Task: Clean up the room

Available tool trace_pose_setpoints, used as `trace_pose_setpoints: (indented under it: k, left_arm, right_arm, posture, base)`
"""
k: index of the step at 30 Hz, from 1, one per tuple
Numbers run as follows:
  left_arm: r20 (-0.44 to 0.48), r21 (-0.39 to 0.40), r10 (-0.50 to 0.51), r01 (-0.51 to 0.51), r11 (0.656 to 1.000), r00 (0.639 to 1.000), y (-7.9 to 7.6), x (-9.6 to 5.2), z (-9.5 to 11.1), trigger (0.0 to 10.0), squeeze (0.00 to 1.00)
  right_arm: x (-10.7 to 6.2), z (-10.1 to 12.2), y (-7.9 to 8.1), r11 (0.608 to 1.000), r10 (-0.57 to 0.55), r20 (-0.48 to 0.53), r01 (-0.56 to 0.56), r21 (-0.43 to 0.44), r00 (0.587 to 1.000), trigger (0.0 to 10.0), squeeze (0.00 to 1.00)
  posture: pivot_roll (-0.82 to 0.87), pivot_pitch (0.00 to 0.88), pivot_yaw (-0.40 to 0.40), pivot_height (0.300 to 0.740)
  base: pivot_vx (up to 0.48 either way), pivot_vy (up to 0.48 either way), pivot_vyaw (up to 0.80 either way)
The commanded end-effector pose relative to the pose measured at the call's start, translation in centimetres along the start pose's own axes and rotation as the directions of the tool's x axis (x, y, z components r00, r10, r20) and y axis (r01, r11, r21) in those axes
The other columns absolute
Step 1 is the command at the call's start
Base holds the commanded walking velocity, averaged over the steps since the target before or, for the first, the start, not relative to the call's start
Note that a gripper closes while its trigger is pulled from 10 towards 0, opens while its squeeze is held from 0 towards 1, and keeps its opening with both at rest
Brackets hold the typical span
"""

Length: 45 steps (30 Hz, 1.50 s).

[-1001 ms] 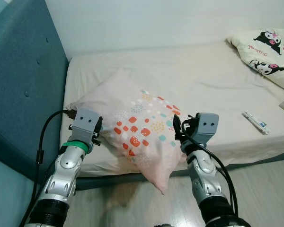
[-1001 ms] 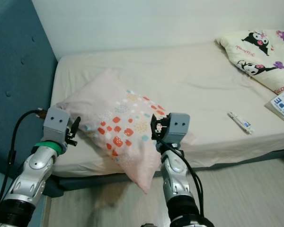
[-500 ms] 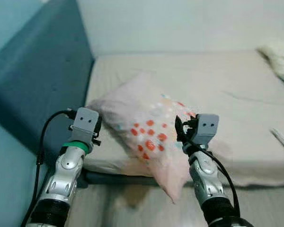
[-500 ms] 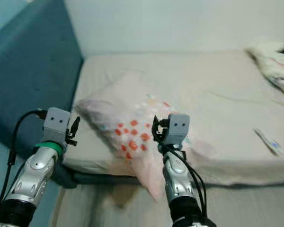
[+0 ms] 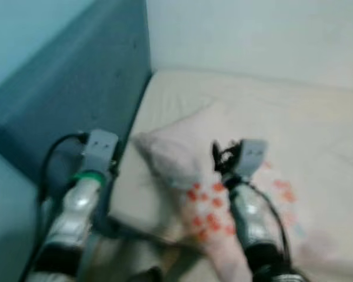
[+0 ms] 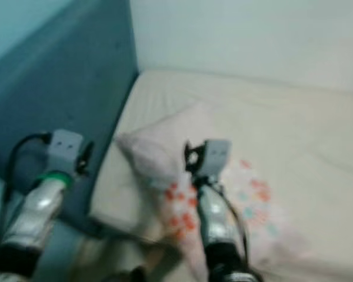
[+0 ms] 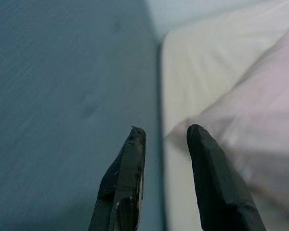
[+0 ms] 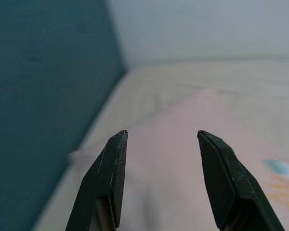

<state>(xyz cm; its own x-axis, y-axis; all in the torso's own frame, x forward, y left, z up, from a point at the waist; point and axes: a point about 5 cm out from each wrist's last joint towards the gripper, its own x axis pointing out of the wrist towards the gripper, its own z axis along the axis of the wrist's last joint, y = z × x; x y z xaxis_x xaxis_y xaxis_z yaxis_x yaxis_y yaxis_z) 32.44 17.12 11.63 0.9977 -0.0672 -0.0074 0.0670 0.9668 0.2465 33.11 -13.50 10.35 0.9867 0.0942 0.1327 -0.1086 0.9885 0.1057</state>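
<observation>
Now, bed (image 5: 317, 111): cream mattress, blue headboard (image 5: 76, 94) at 9 o'clock.
Pillow (image 5: 206, 176): pink, dotted, overhanging the mattress's 6 o'clock edge.
Handling: probably light, soft, floppy; pinch a corner or bunched fabric.
Left gripper (image 7: 166, 139): fingers apart, empty, beside the pillow's corner.
Right gripper (image 8: 159, 154): fingers wide apart, empty, above the pillow.
</observation>
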Motion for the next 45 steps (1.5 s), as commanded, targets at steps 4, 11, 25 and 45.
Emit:
trace_pose_setpoints:
  k: [4,11,25,45]
  left_arm:
    - [-0.015,-0.008,-0.039,0.038,0.999,0.999,-0.81,-0.34,-0.60,10.0,0.00]
    - [-0.013,-0.011,-0.046,0.046,0.999,0.999,-0.95,-0.38,-0.63,10.0,0.00]
    - [-0.021,-0.004,-0.059,0.059,0.998,0.998,-1.09,-0.46,-0.80,10.0,0.00]
    - [-0.034,-0.002,-0.070,0.070,0.998,0.997,-1.30,-0.52,-0.99,10.0,0.00]
  right_arm:
    - [-0.51,-0.73,-0.86,0.999,-0.035,-0.030,0.036,0.009,0.999,10.0,0.00]
    - [-0.59,-0.89,-0.97,0.999,-0.040,-0.037,0.040,0.015,0.999,10.0,0.00]
    - [-0.72,-1.09,-1.08,0.998,-0.057,-0.044,0.058,0.024,0.997,10.0,0.00]
    - [-0.99,-1.35,-1.34,0.996,-0.079,-0.054,0.081,0.028,0.995,10.0,0.00]
  posture:
    - [0.01,0.024,0.114,0.740]
    - [0.01,0.022,0.113,0.740]
    - [0.01,0.028,0.119,0.740]
    - [0.01,0.035,0.122,0.695]
  base:
    - [0.000,0.000,0.00]
    - [0.000,0.000,0.00]
    - [0.000,0.000,0.00]
    - [0.000,0.000,0.00]
